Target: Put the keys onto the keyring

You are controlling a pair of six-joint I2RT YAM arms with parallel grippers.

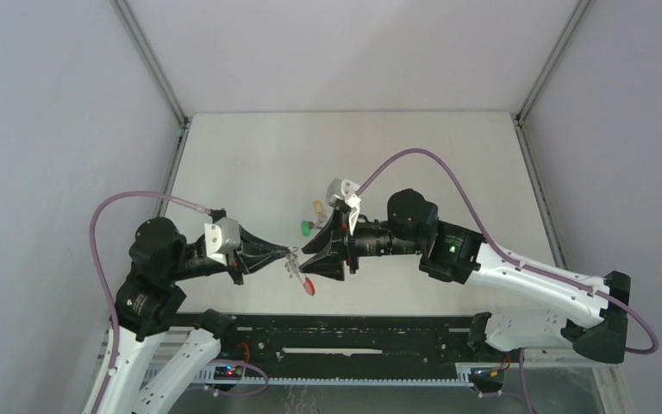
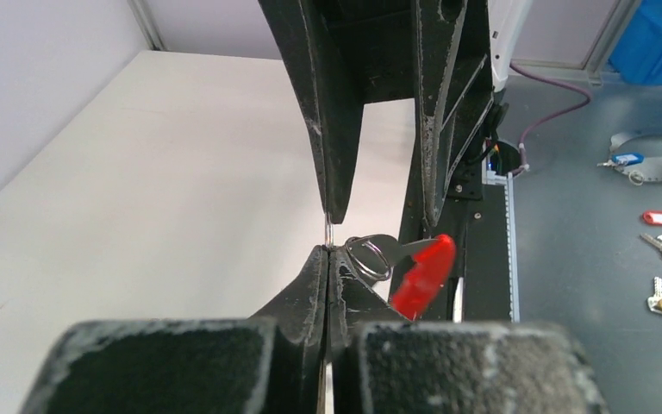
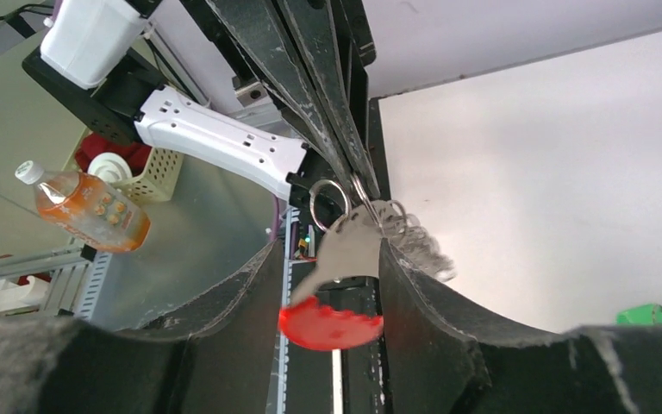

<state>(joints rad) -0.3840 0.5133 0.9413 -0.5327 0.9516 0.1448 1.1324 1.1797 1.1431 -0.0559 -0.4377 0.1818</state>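
Top view: the two arms met above the near middle of the table (image 1: 250,164), fingertips pointing at each other. The left hand (image 1: 286,254) was closed, its two fingers pressed flat together on the thin wire of the keyring (image 1: 294,260), which it held clear of the table. The right hand (image 1: 308,261) stood with its jaws apart, one on either side of the keyring.

Left wrist view: the left hand (image 2: 328,254) pinched the wire at its very tip. A small wire loop of the keyring (image 2: 371,263) and its red tab (image 2: 422,272) hung just to the right of the pinch. One finger of the right hand came down to just above the pinch; whether it touched the wire could not be told.

Right wrist view: a flat silver piece carrying the red tab (image 3: 332,326) lay in the gap of the open right hand (image 3: 327,259). Contact with either finger could not be judged.

Both keys lay on the table, off the keyring. The green-headed key (image 1: 308,227) lay just beyond the right hand, and the yellow-headed key (image 1: 318,207) lay slightly farther back, near the first.
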